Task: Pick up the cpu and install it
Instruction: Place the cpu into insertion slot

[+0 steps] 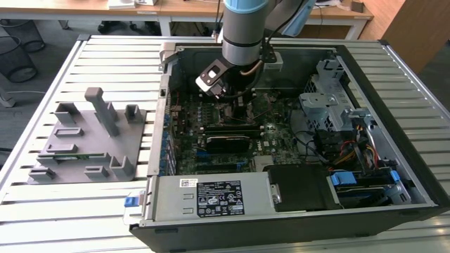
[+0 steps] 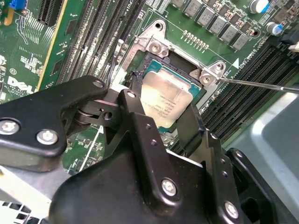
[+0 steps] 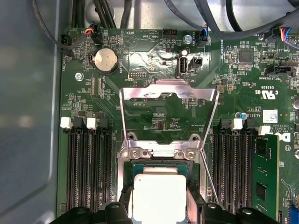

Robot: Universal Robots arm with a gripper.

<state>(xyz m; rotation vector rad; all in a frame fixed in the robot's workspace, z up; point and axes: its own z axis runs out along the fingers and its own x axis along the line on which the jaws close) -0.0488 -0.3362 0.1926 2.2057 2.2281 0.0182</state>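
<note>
The cpu (image 2: 164, 99), a flat square chip with a silver top and a thin green edge, lies level in or just over the black motherboard socket (image 2: 154, 63). In the first wrist view the cpu (image 3: 157, 192) sits below the socket's raised metal load plate (image 3: 168, 91). My gripper (image 2: 163, 112) reaches down into the open computer case (image 1: 393, 132), its two black fingers (image 2: 135, 105) open on opposite sides of the chip. From the exterior view the gripper (image 1: 235, 105) hangs over the middle of the board, and the arm hides the chip.
A thin socket lever (image 2: 261, 85) sticks out beside the socket. Memory slots (image 3: 86, 168) flank it on both sides. A drive cage (image 1: 330, 105) and cables stand at the exterior view's right, a power supply (image 1: 211, 197) at the front. A grey fixture tray (image 1: 84, 142) lies outside the case.
</note>
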